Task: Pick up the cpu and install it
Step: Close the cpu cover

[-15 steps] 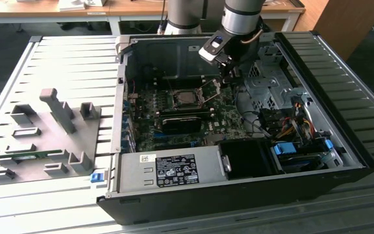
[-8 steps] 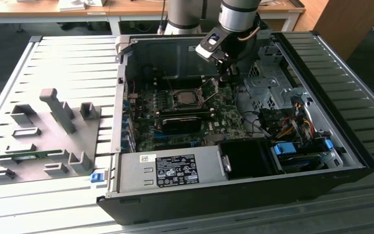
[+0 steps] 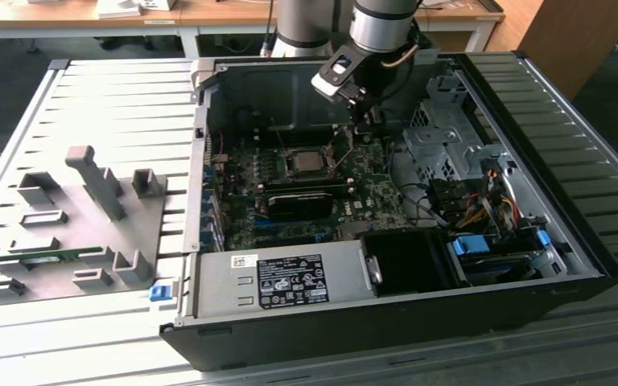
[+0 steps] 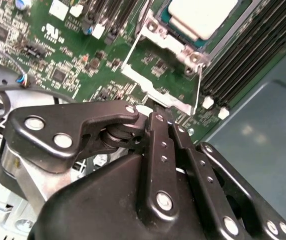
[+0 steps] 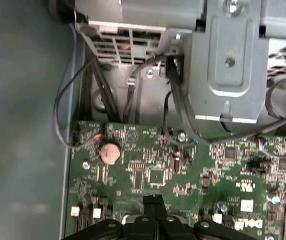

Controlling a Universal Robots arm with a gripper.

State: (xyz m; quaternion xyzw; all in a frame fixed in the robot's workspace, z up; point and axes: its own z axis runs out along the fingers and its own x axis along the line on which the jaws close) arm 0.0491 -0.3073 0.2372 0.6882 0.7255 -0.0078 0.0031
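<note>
Hanging low inside the case (image 3: 287, 88), the gripper (image 4: 157, 117) has its jaws pressed together, nothing visible between them. Its tips sit just beside the socket (image 4: 155, 32) and its lever (image 4: 200, 85), likely for the latch. The cpu (image 4: 203, 17) lies seated in the socket.

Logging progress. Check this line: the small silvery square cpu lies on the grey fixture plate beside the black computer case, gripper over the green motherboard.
Wrong on the place: the second wrist view shows the small silvery square cpu in the metal-framed socket on the green motherboard, not on the fixture plate. The gripper is over the motherboard.
</note>
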